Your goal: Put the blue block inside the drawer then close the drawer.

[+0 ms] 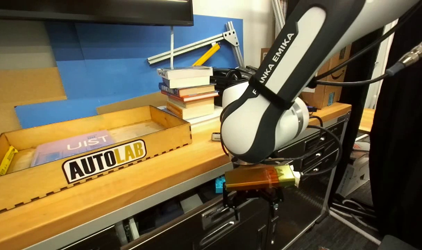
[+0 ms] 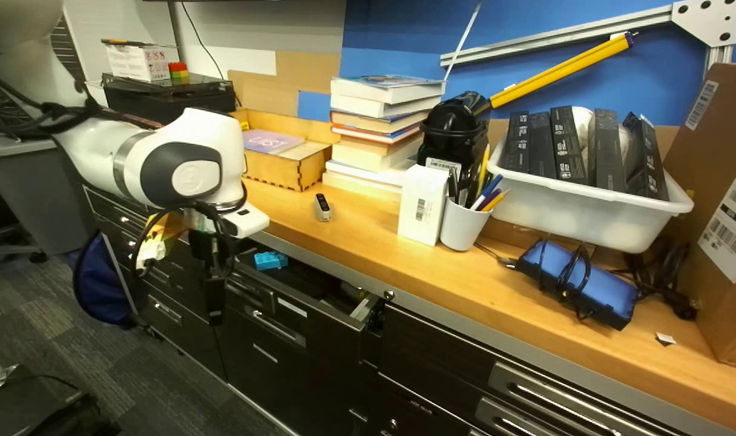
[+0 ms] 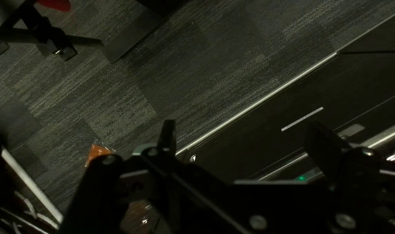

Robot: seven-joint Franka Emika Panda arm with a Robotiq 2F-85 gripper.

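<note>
The blue block [image 1: 219, 184] is a small teal piece in the opening of the drawer, behind the front; it also shows in an exterior view [image 2: 270, 260]. The gripper covers part of it in an exterior view, and it is out of view in the wrist view. The drawer [image 1: 178, 231] is pulled partly open under the counter; its dark front and pale rim show in an exterior view [image 2: 325, 318]. My gripper [image 1: 255, 211] points down outside the drawer front. In the wrist view its fingers [image 3: 241, 133] are wide apart with nothing between them.
The wooden counter [image 2: 368, 254] overhangs the drawer. A wooden AUTOLAB tray [image 1: 169, 146] and a stack of books [image 1: 190, 93] stand on it. Several items [image 1: 172, 210] lie in the drawer. Other closed drawers [image 2: 543, 387] and the carpet [image 3: 200, 65] are nearby. Cables hang around the wrist.
</note>
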